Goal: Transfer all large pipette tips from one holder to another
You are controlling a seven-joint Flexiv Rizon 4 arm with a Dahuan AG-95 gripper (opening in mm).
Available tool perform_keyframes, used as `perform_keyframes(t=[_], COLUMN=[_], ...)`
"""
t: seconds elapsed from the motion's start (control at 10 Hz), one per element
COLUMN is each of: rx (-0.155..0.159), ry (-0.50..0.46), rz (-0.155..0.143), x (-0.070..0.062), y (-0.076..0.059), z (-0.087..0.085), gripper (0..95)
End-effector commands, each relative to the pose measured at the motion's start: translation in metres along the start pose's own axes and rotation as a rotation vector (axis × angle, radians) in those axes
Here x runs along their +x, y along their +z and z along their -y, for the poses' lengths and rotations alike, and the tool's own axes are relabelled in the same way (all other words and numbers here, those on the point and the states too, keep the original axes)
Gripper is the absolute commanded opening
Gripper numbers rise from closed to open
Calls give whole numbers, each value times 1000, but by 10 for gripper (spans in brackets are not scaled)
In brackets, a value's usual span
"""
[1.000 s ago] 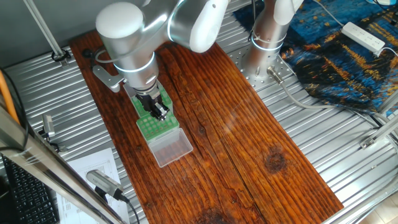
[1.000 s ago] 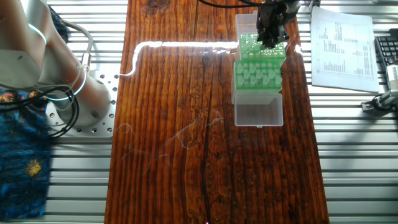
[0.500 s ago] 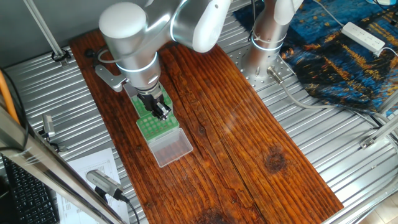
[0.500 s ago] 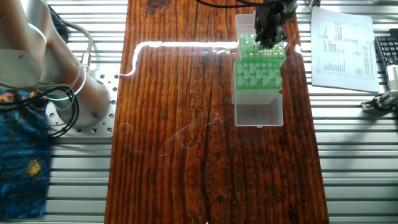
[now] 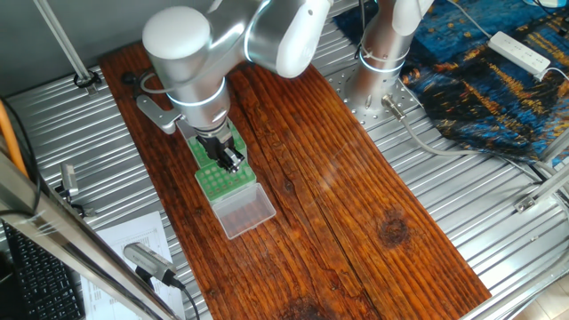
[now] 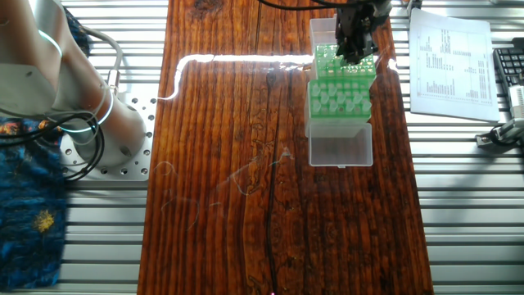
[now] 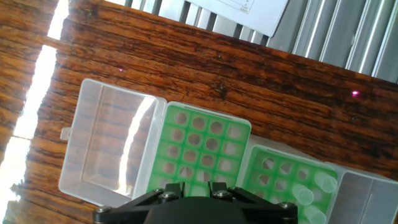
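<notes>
A dark wooden bench (image 5: pixel 356 204) carried two green racks (image 6: pixel 341 90) side by side. The pincer (image 6: pixel 357 45) hovered over the far rack; whether closed, I couldn't tell. Large pipette tips (image 7: pixel 314 186) stood upright beside it.

Bright daylight is glaring off the wooden table (image 6: pixel 214 123) as a white streak, washing out the hand view's left edge; only one of the fixed views is staying evenly lit and sharp.
</notes>
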State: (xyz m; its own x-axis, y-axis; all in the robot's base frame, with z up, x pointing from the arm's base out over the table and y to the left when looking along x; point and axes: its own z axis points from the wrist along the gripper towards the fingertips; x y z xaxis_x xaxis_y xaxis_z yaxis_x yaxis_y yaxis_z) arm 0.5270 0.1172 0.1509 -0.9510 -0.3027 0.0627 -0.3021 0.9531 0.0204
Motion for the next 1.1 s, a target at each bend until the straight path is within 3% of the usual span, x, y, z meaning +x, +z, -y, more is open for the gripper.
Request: perform_keyframes(t=[0.1,0.9,1.0,1.1], rx=[3,17,17,16], ry=[-2,-13,-16,-20], rz=[-1,-14,-14,-12], x=[0,3,3,4], y=[0,1,1,1], z=[0,0,0,0], gripper=[190,190,0,0])
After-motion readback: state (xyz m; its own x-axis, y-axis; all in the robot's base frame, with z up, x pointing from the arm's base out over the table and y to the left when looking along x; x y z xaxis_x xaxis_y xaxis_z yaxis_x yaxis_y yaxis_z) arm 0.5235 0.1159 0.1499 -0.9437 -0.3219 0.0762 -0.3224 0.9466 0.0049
